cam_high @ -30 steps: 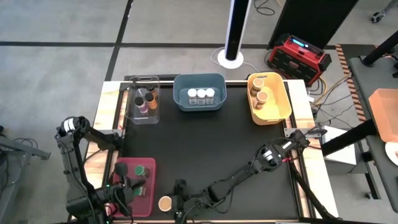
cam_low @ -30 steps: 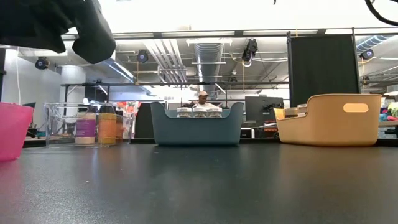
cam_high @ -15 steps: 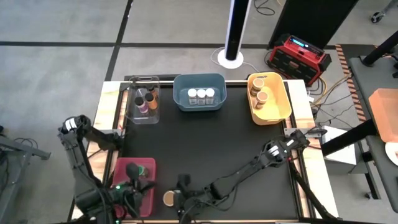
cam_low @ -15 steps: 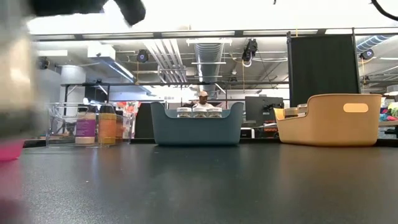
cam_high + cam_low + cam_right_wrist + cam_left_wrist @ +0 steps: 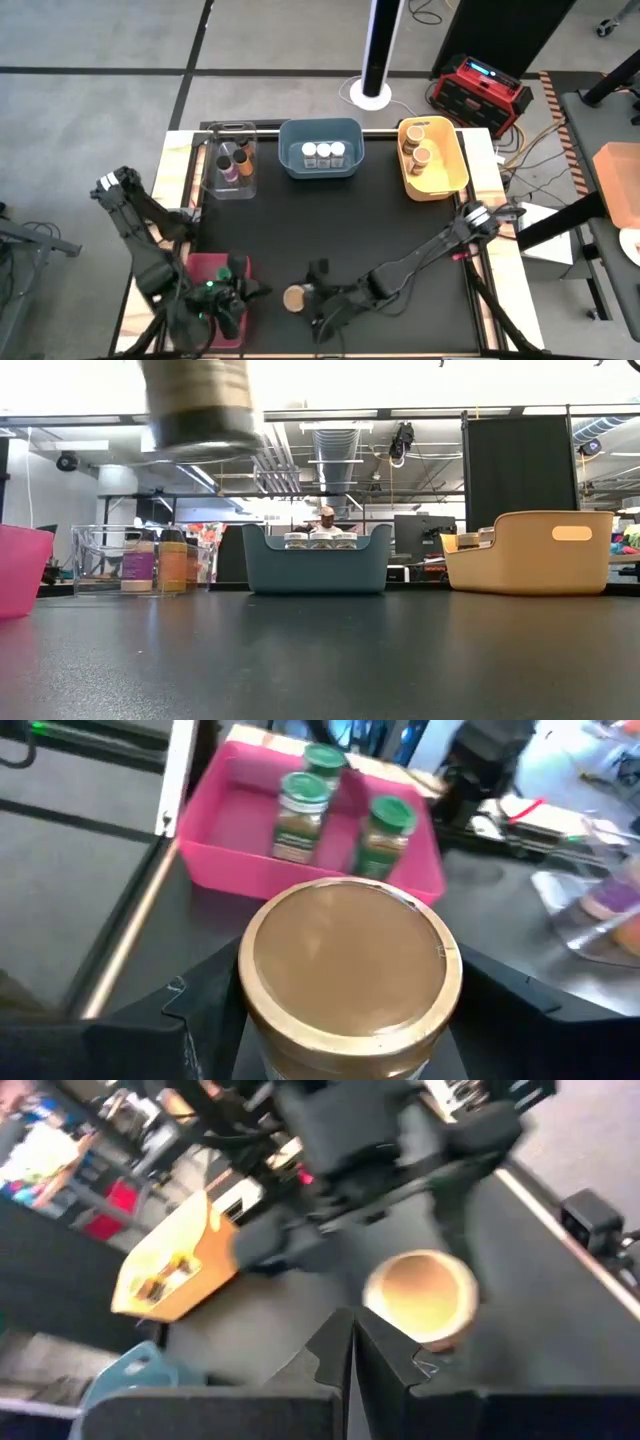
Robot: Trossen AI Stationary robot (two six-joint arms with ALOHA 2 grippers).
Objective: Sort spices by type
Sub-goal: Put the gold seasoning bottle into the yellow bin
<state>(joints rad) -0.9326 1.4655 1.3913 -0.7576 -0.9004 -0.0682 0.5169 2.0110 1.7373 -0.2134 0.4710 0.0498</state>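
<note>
Our right gripper (image 5: 300, 299) holds the tan-lid jar (image 5: 294, 298) up off the table, just beside the pink bin (image 5: 216, 268). Our left gripper (image 5: 232, 296), shut and empty, sits close by. We think they could bump, and the jar could slip.

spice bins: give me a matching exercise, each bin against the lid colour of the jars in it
Bins:
1. pink bin
2. blue bin
3. yellow bin
4. clear bin

Lids:
A. white
B. tan
C. green
D. dark

Pairs: 1-C, 2-A, 3-B, 4-D

The green-lidded jars show best in the right wrist view, the white-lidded jars, tan-lidded jars and the clear bin's two jars in the high view.
</note>
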